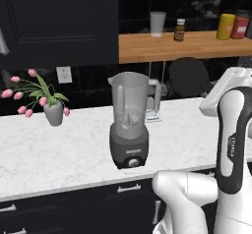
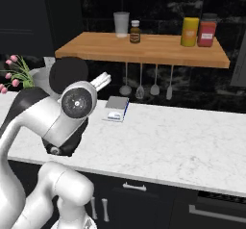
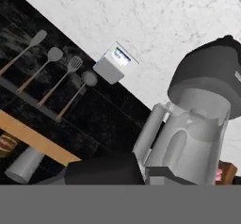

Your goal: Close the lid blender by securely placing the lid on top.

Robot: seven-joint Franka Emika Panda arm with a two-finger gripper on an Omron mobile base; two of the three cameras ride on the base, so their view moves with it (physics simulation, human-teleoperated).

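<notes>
Hand view: lid [image 3: 106,171] seemingly gripped

White marble-patterned countertop [image 1: 59,154] runs left to right above dark cabinet fronts. On it, left: small grey vase of pink tulips [image 1: 53,112], standing upright near the back wall. Centre: blender with dark grey motor base and translucent grey jar [image 1: 130,122], upright, jar mouth uncovered, well apart from the vase. Just behind the blender on its right: small flat grey box with a blue edge [image 2: 116,108], lying flat.

Wooden wall shelf [image 2: 158,52] above the counter. On it, left to right: pale tumbler cup [image 2: 121,24], small brown bottle [image 2: 135,31], yellow canister [image 2: 190,31], red canister [image 2: 207,30]; the two canisters stand just beside each other.
</notes>
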